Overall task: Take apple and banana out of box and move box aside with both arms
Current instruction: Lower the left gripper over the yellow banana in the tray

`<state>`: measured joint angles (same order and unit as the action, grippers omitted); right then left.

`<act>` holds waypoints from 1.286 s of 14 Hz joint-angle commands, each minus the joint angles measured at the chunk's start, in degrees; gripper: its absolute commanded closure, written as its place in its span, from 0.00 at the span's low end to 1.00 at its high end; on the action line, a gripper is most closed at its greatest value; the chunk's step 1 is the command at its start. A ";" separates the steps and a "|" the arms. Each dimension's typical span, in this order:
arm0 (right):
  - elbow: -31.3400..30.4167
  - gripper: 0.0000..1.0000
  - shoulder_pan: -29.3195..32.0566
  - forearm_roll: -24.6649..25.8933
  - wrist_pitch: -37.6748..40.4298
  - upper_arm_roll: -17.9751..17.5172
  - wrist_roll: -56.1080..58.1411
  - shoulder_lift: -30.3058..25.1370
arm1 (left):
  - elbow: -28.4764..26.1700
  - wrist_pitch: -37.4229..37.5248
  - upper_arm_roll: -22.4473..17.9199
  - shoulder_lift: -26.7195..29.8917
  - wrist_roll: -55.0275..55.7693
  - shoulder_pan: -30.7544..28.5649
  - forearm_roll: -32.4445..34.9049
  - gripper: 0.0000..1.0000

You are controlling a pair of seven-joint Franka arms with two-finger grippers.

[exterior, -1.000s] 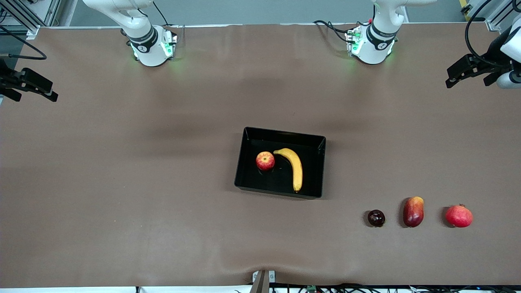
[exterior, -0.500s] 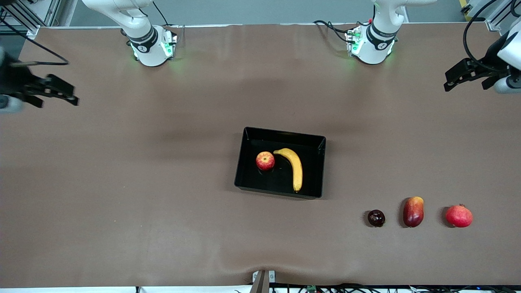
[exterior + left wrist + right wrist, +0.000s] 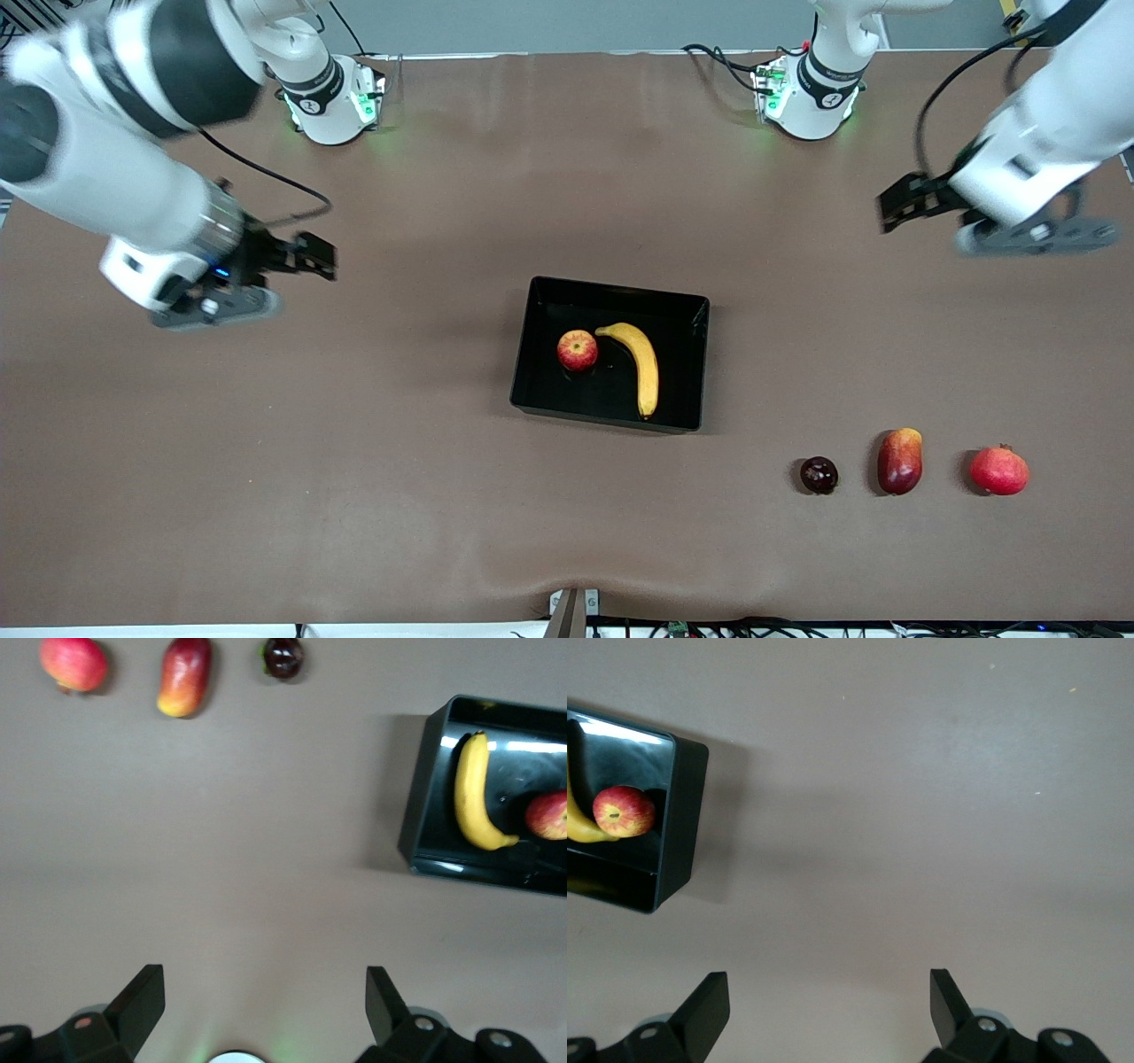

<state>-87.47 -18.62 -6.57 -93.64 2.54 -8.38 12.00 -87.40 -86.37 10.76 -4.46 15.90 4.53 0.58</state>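
Front view: box (image 3: 611,298) mid-table, both spread-fingered grippers over bare tabletop.

table (image 3: 354,496): brown | on it: black tray (image 3: 691,372), plum (image 3: 819,475), mango (image 3: 900,461), pomegranate (image 3: 998,470)

**Both Franka arms reach in, grippers empty**

The right arm (image 3: 133,124) stretches from its out-of-frame base, its right gripper (image 3: 312,255) hanging above bare tabletop at that arm's end, black fingers (image 3: 704,1005) spread wide and holding nothing. The left arm (image 3: 1045,115) extends from its own base (image 3: 802,97), the left gripper (image 3: 895,211) likewise over open tabletop, fingers (image 3: 142,1001) parted and empty. Both grippers point almost straight down.
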 commanded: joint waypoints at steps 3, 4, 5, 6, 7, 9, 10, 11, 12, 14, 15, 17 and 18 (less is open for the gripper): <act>2.74 0.00 2.26 -0.37 1.09 1.06 -1.11 0.04 | 5.75 -5.63 4.18 -10.29 13.87 3.28 -0.40 0.00; 2.74 0.00 4.19 -0.11 1.00 0.98 -1.11 -0.13 | 5.84 -7.65 4.18 -11.96 17.46 5.12 -0.23 0.00; 2.74 0.00 6.04 -0.02 1.00 0.98 -0.68 -0.57 | 5.84 -9.58 4.18 -13.45 20.37 6.45 -0.14 0.00; 2.65 0.00 8.23 -0.11 1.17 0.98 -0.41 -1.18 | 5.84 -11.26 4.18 -15.03 23.10 7.77 -0.05 0.00; 2.65 0.00 10.17 -0.11 1.44 0.98 -0.41 -1.79 | 5.84 -12.84 4.09 -16.70 25.04 9.08 0.04 0.00; 2.13 0.00 12.37 -0.02 1.79 0.98 1.07 -4.16 | 5.84 -15.92 3.92 -20.13 29.78 11.81 0.21 0.00; 2.04 0.00 13.17 0.59 2.14 0.98 2.48 -5.31 | 5.84 -17.24 3.92 -21.63 31.89 12.87 0.39 0.00; 2.04 0.00 14.05 1.64 2.92 0.98 3.62 -6.27 | 5.75 -18.64 3.92 -23.38 34.35 14.18 1.00 0.00; 2.04 0.00 14.58 2.43 3.28 0.98 4.41 -7.24 | 5.75 -19.79 3.83 -25.14 36.90 15.50 2.66 0.00; 1.95 0.00 14.76 4.19 4.86 0.98 5.47 -9.00 | 5.75 -20.32 3.92 -28.74 39.73 17.00 6.35 0.00; 1.95 0.00 14.76 4.89 5.13 0.98 5.56 -9.62 | 5.75 -20.85 3.92 -30.24 40.61 17.96 7.67 0.00; 1.95 0.00 14.76 5.34 5.22 0.98 5.57 -9.89 | 5.66 -23.12 3.83 -33.23 43.33 19.46 8.82 0.00; 1.77 0.00 14.67 5.34 5.22 0.98 5.57 -10.06 | 5.40 -24.70 3.83 -34.64 44.21 19.99 9.87 0.00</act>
<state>-84.58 -4.70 -2.05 -88.53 4.32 -3.67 2.96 -83.49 -109.38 14.89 -36.31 57.75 23.21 8.17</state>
